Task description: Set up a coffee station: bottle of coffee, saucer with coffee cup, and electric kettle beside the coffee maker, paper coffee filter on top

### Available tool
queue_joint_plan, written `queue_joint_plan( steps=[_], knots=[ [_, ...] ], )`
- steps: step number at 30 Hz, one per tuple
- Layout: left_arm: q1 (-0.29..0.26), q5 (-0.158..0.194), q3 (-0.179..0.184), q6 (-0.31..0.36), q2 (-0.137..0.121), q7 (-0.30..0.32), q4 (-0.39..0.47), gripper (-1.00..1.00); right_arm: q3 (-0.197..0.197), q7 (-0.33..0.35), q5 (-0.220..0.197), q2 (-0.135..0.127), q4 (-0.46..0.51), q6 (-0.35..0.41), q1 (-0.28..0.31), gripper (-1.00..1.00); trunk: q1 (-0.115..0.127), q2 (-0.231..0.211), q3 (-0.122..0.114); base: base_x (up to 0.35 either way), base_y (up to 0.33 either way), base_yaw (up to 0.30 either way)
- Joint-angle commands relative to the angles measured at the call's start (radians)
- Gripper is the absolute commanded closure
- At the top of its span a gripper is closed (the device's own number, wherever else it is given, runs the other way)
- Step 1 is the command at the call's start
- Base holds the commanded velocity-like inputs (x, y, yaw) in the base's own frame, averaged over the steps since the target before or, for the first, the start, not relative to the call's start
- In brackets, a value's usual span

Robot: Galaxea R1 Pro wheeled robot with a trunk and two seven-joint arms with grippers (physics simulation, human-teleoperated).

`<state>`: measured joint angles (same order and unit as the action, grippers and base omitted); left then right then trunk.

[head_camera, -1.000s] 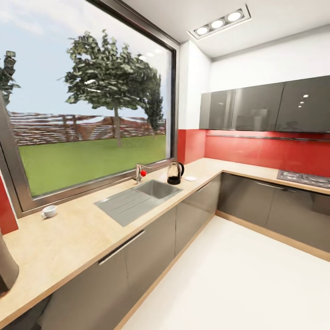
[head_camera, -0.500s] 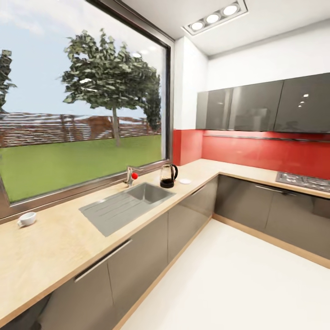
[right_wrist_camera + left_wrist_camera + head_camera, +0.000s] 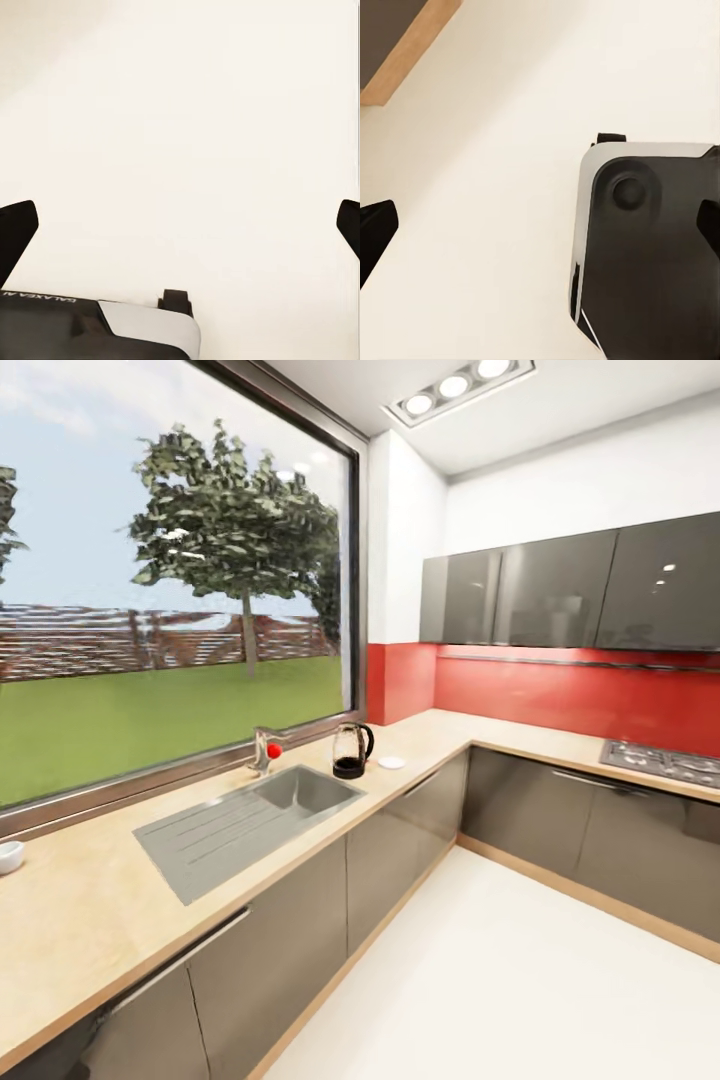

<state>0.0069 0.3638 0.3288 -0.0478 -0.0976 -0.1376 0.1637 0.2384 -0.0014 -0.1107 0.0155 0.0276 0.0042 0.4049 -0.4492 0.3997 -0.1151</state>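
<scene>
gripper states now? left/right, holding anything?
Left gripper: open, holding nothing, floor below.
Right gripper: open, holding nothing.

We see a wide window [image 3: 170, 590] onto a tree [image 3: 235, 540], lawn and fence. Below it sits a steel sink [image 3: 240, 822] with a red-knobbed tap [image 3: 266, 750]. Grey wall cabinets [image 3: 570, 595] hang over a red backsplash [image 3: 570, 695], beside a hob [image 3: 662, 762]. The floor [image 3: 500, 980] is pale.

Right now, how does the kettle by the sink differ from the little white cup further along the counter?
The electric kettle is dark, tall and see-through, with a looping black handle; the coffee cup is white, low and opaque. The kettle stands beyond the sink, the cup on its nearer side, cut by the picture's edge. Both sit upright on the kitchen countertop.
</scene>
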Motion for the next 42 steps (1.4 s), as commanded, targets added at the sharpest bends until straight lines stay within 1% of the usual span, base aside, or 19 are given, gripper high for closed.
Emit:
queue_joint_plan(
  steps=[1, 25, 42],
  knots=[
    [0.001, 0.009, 0.009, -0.002, -0.001, -0.005, 0.002, -1.0, 0.008, 0.0, -0.01, 0.001, 0.0, 0.0, 0.0, -1.0, -0.001, 0.0, 0.0, 0.297, -0.169, 0.0],
    [0.001, 0.009, 0.007, -0.003, -0.001, -0.005, 0.0, -1.0, 0.008, 0.0, -0.01, 0.001, 0.0, 0.0, 0.0, -1.0, -0.001, 0.0, 0.0, 0.325, -0.104, 0.0],
    [0.001, 0.009, 0.009, -0.003, -0.001, -0.005, 0.0, -1.0, 0.008, 0.0, -0.01, 0.001, 0.0, 0.0, 0.0, -1.0, -0.001, 0.0, 0.0, 0.313, -0.175, 0.0]
  ],
)
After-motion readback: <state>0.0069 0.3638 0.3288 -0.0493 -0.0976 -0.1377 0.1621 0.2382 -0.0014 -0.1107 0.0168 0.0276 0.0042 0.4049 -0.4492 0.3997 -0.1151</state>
